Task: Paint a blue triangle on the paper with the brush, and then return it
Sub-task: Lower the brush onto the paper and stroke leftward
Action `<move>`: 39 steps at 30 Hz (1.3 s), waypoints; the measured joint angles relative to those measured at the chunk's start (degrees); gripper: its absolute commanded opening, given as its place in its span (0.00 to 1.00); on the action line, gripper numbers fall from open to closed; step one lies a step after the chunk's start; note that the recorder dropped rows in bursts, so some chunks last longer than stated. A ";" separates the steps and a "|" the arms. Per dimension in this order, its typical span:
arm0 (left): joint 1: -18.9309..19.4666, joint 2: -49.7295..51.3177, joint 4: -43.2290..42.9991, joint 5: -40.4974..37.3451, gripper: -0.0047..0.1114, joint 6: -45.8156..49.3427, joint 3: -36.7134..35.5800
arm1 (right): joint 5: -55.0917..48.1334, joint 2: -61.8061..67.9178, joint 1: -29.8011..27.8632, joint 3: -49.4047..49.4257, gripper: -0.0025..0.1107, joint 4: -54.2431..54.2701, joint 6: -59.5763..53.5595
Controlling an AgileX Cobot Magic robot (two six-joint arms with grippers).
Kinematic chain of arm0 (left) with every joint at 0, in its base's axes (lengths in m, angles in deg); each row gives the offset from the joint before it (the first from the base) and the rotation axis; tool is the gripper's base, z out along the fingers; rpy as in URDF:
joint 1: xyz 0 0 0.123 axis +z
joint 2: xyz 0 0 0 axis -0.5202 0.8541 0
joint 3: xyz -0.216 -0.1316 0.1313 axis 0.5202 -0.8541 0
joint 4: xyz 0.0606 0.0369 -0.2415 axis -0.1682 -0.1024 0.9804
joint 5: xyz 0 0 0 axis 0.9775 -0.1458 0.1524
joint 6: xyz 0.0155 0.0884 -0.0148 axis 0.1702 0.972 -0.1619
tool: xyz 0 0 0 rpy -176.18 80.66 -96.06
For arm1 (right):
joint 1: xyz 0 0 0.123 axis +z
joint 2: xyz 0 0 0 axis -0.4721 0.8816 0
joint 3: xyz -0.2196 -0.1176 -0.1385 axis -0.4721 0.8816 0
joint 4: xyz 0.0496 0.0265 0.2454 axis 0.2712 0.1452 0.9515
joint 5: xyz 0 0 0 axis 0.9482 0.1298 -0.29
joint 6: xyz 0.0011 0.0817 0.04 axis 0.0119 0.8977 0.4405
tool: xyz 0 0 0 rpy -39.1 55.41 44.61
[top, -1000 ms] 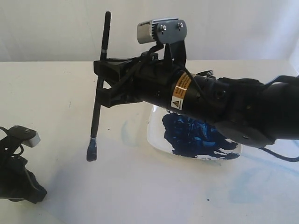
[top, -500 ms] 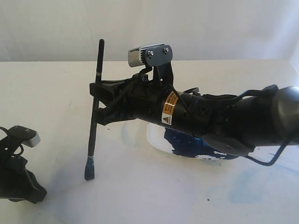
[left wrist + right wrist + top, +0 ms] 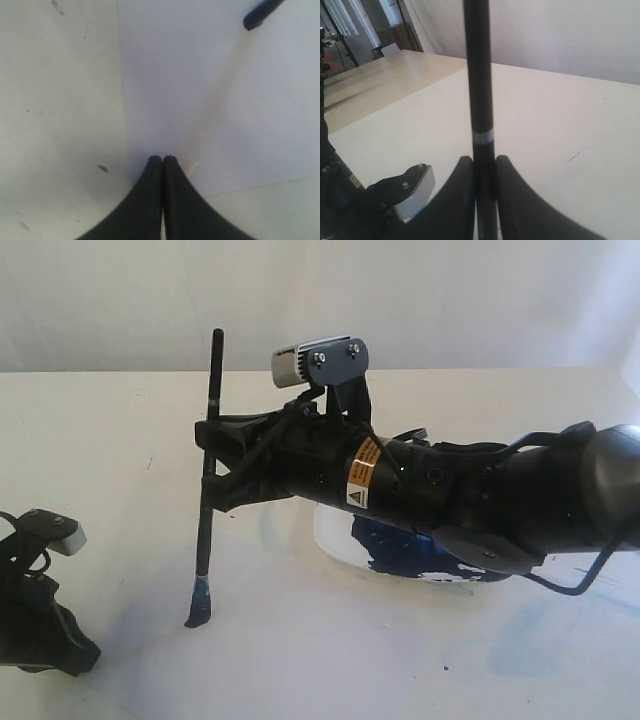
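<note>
Right gripper [image 3: 208, 470] clamps upright brush [image 3: 204, 540], tip on paper [image 3: 300, 650], eight o'clock of paint plate [image 3: 328, 538]; left gripper [image 3: 163, 159] closed, empty; warning label [image 3: 361, 480] unreadable.

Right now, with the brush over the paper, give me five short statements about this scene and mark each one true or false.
1. The right claw is shut on the brush. True.
2. The brush lies flat on the table. False: it stands nearly upright, tip down on the paper.
3. The left claw is wide open. False: it is shut, with its fingers together.
4. The plate holds dark blue paint. True.
5. The brush tip is clean and white. False: it is dark with blue paint.
</note>
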 measured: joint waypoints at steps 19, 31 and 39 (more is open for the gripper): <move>0.00 0.00 0.10 0.00 0.04 0.00 0.00 | -4.35 -0.95 0.00 0.00 0.02 0.97 -4.05; 0.00 0.11 0.10 -0.21 0.04 0.00 0.10 | -13.08 -4.99 -0.27 0.00 0.02 1.86 -8.13; 0.00 0.11 0.10 -0.21 0.04 0.00 0.10 | -16.39 -6.30 -2.17 0.00 0.02 2.03 -8.88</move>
